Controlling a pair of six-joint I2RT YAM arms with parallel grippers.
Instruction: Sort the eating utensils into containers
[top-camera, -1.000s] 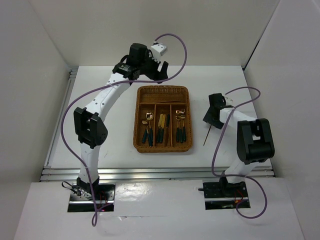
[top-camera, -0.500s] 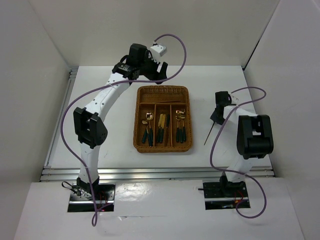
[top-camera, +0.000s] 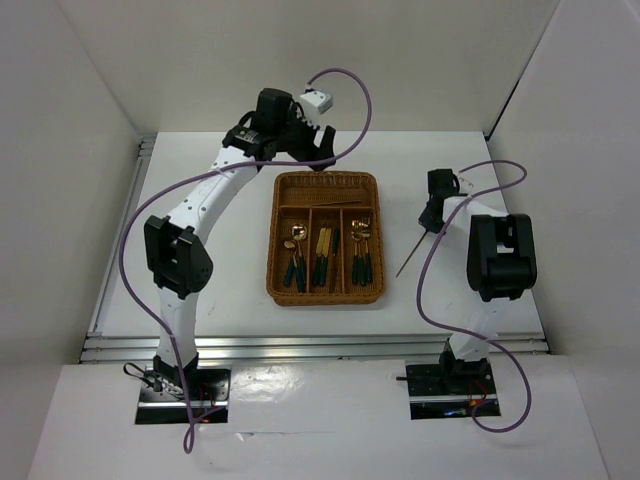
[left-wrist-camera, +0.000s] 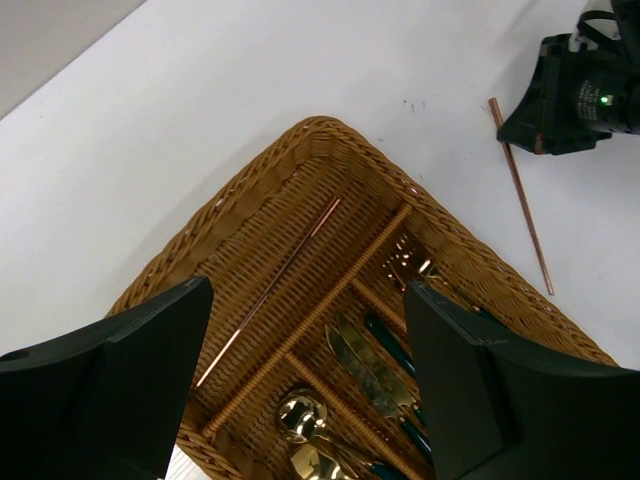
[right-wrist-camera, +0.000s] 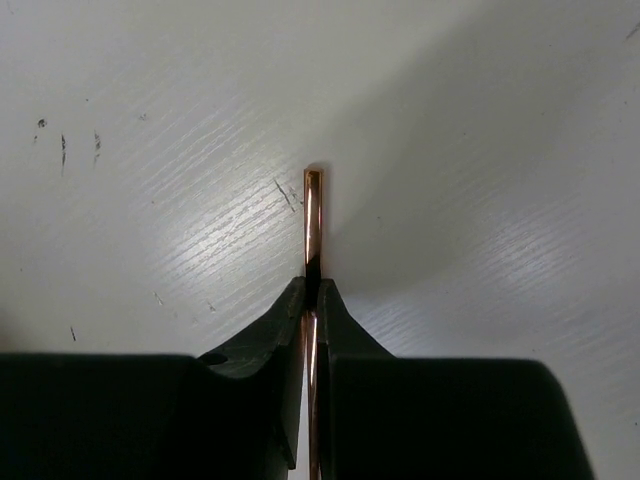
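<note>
The brown wicker tray (top-camera: 274, 240) lies mid-table. Its long slots hold gold spoons (top-camera: 294, 250), knives (top-camera: 323, 252) and forks (top-camera: 362, 250) with dark handles. One thin chopstick (top-camera: 335, 203) lies in the crosswise slot. A second chopstick (top-camera: 410, 258) is on the table right of the tray, and my right gripper (top-camera: 432, 222) is shut on its far end. The right wrist view shows the chopstick (right-wrist-camera: 313, 210) pinched between the right gripper's (right-wrist-camera: 312, 295) tips. My left gripper (top-camera: 305, 150) hovers open over the tray's far end, its left gripper (left-wrist-camera: 308, 290) jaws wide above the tray (left-wrist-camera: 250, 190).
Purple cables (top-camera: 345, 100) loop from both arms over the table. White walls enclose the table on the left, back and right. A metal rail (top-camera: 300, 345) runs along the near edge.
My right gripper has closed on the end of the loose chopstick and shifted slightly toward the back; the chopstick now slants more. The left arm has hardly moved.
</note>
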